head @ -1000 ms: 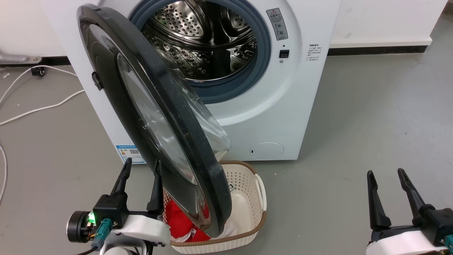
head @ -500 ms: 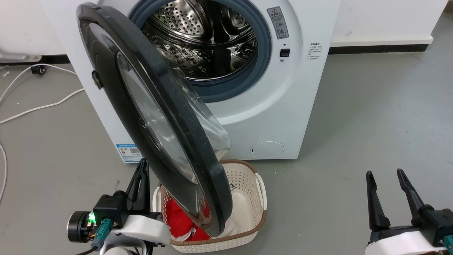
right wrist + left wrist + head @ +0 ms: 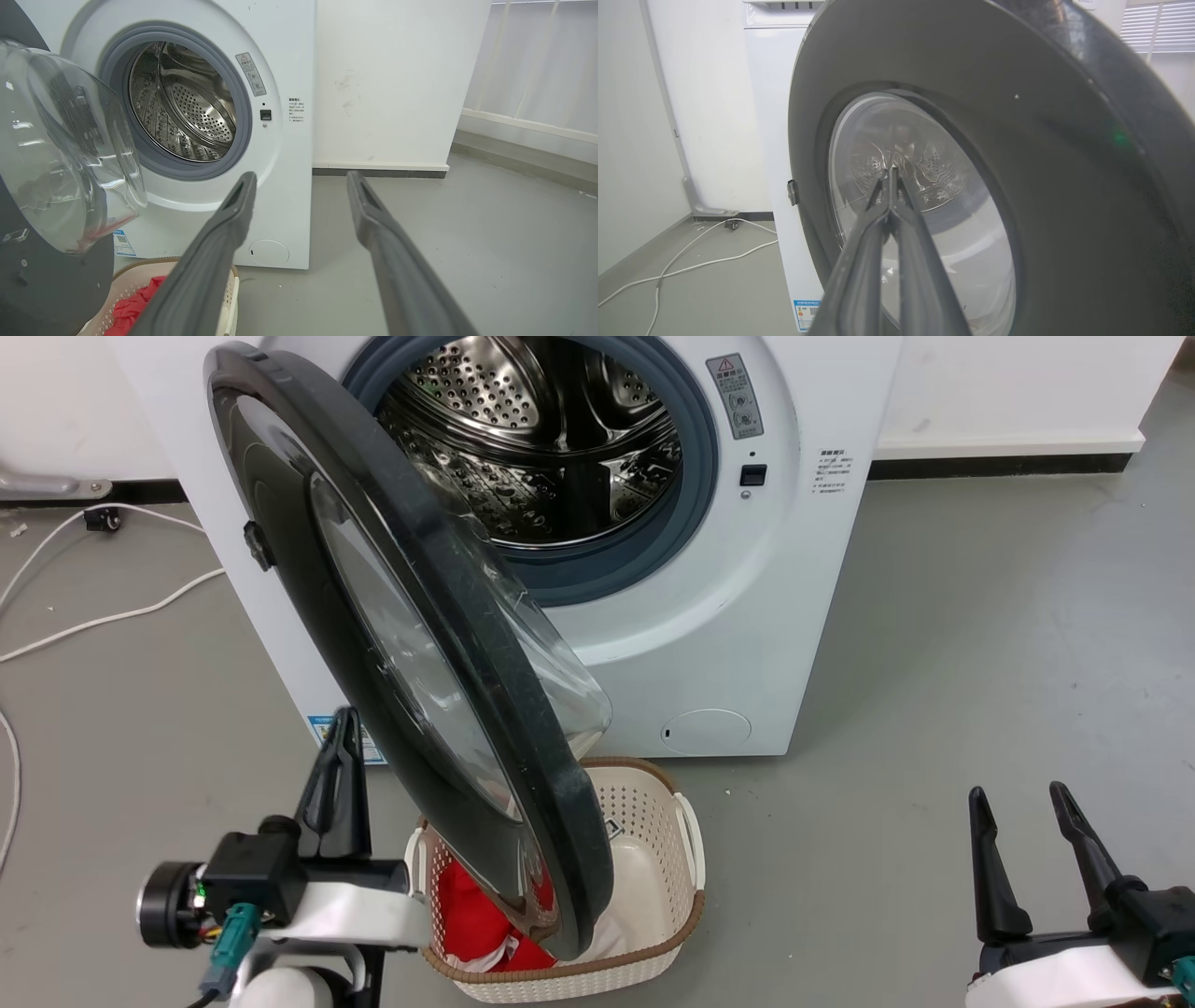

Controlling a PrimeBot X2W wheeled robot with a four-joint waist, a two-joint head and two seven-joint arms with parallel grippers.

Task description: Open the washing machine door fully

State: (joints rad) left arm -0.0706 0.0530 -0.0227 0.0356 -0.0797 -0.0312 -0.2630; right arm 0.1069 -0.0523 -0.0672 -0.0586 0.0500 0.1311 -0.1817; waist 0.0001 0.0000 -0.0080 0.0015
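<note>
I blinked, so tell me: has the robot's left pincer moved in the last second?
Yes. The left pincer shut and rose a little.

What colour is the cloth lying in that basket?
Red. The cloth in the basket shows best in the head view.

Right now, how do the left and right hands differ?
The left hand has its fingers pressed together; the right hand has its fingers spread apart. The left hand sits close beside the washing machine door, facing its outer glass; the right hand hangs over the floor, well away from the door. Both hold nothing and point their fingers up the head view.
</note>
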